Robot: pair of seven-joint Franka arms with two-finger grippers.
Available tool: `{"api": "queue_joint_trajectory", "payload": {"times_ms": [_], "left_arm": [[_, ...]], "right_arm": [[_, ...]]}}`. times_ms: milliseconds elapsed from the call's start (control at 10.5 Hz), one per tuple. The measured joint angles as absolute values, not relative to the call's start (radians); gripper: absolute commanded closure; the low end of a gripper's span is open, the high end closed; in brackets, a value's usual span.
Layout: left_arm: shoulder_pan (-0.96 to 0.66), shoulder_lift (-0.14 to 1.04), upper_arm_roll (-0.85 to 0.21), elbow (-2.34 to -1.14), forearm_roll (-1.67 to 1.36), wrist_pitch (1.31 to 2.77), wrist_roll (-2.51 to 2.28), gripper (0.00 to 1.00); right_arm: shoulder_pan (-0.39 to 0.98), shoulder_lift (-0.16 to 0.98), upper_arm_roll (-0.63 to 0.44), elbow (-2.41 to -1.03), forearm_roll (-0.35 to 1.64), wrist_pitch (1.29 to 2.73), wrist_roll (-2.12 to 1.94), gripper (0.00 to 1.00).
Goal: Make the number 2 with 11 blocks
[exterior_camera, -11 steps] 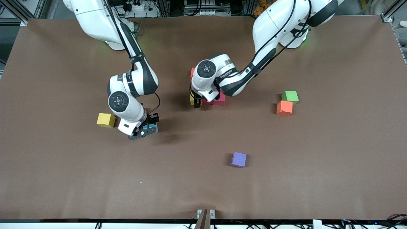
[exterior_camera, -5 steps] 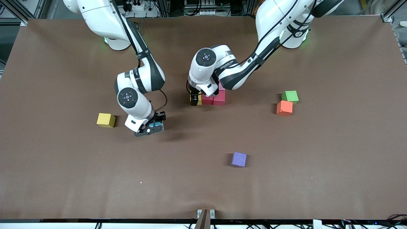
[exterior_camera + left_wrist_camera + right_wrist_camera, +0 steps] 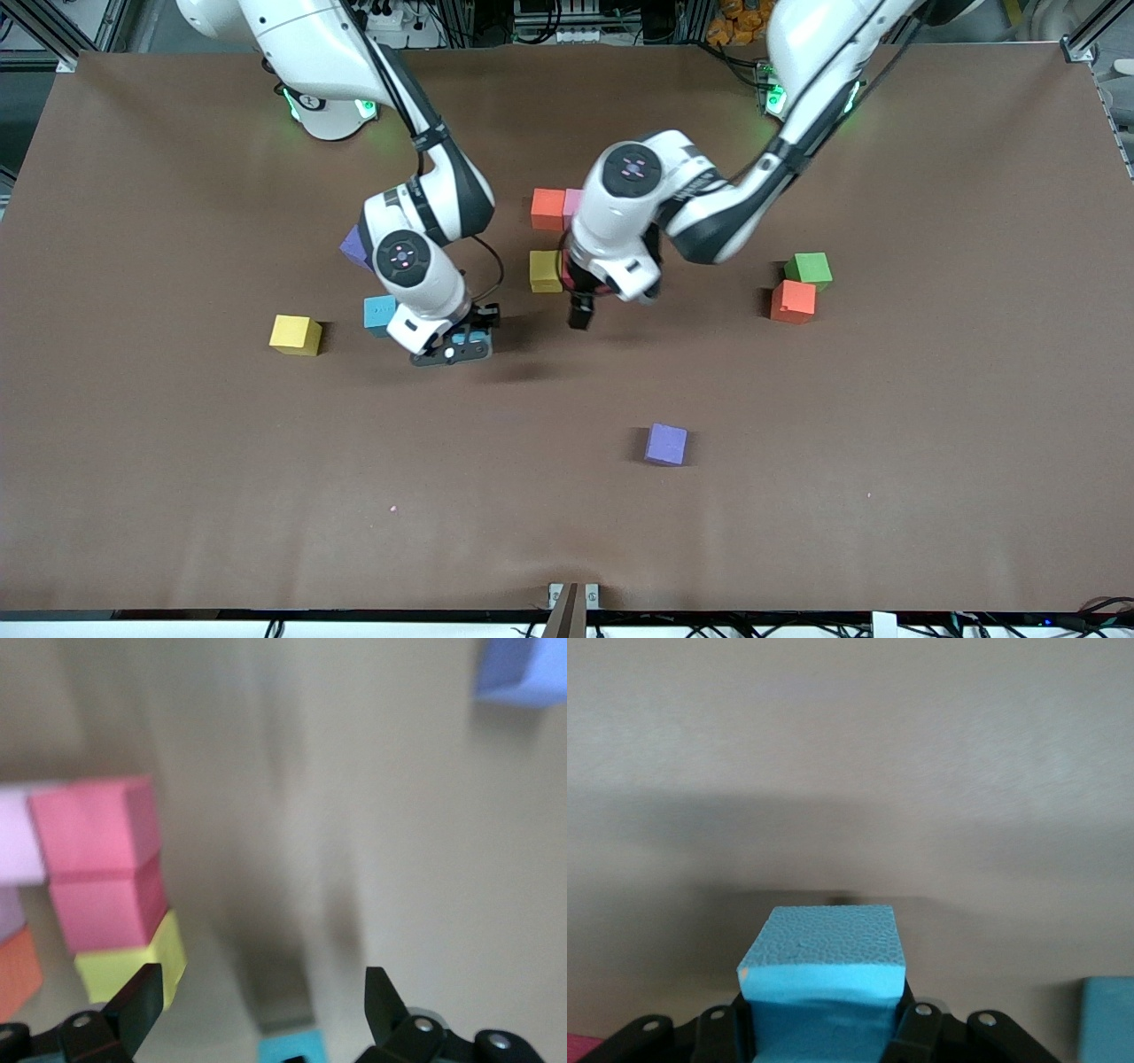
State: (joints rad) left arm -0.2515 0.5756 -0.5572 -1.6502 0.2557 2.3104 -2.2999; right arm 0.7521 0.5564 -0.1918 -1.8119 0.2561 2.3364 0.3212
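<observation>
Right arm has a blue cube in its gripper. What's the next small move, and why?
Probably carry it toward the unfinished number 2. The right gripper is shut on the blue cube above bare table, while the left gripper, open and empty, hangs just off the yellow block of that cluster.

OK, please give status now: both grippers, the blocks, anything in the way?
Right gripper shut on blue block, over bare table. Left gripper open, empty, over table beside yellow block. Nothing in the way.
</observation>
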Motion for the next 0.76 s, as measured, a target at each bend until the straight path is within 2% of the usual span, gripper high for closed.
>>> {"api": "queue_joint_trajectory", "payload": {"times_ms": [285, 759], "left_arm": [[-0.132, 0.566, -0.555, -1.593, 0.256, 2.201, -1.986, 0.0], [0.002, 0.567, -0.551, -1.551, 0.256, 2.035, -1.494, 0.0]], "right_arm": [[0.758, 0.587, -0.126, -1.797, 0.256, 2.401, 0.425, 0.55], [0.834, 0.641, -0.112, -1.746, 0.256, 2.42, 0.552, 0.55]]}}
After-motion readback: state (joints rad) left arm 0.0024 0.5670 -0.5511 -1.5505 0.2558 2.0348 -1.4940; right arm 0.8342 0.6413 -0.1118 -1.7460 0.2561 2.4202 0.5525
